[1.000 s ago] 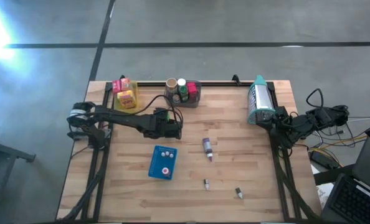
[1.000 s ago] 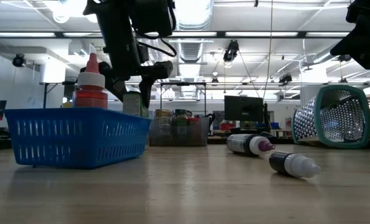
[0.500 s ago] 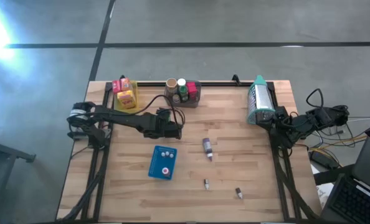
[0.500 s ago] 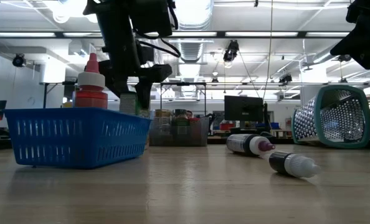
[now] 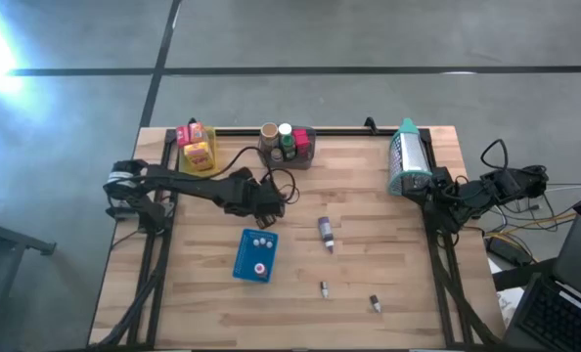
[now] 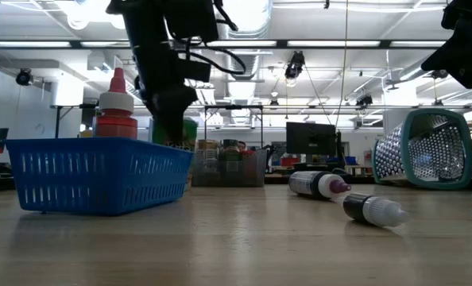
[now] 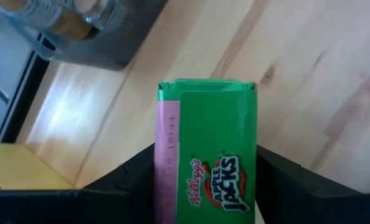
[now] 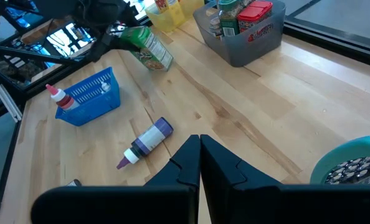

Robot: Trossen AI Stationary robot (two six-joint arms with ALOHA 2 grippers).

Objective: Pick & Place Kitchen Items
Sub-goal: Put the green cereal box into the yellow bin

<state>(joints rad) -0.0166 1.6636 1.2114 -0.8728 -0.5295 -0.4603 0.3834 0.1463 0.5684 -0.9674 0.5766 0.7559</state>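
Observation:
My left gripper (image 5: 263, 200) hangs over the table's middle left, just beyond the blue tray (image 5: 254, 256), and is shut on a green Apple Jacks box (image 7: 207, 149). The box also shows in the right wrist view (image 8: 149, 48) and in the low view (image 6: 186, 131). My right gripper (image 8: 200, 146) is shut and empty at the table's right edge (image 5: 437, 191). A purple-capped bottle (image 5: 326, 233) lies on its side mid-table. Two tiny bottles (image 5: 323, 288) (image 5: 375, 303) lie nearer the front edge. My left gripper pinches the box between its two fingers (image 7: 138, 180), one on each narrow long side (image 7: 165, 155). The fingers slant down from the table's left. The box is tilted, its free end (image 8: 163, 61) lower and pointing away from the fingers. The tray hides its lower end in the low view.
The blue tray holds a red-capped bottle (image 6: 115, 107). A grey bin (image 5: 289, 147) with jars and a yellow bin (image 5: 199, 154) with boxes stand at the far edge. A teal-trimmed metal grater (image 5: 406, 158) lies on its side at far right.
My left gripper has turned at the wrist and tipped to point more steeply down, shifting slightly toward the table's left. The green box has turned with it and stays in the hold.

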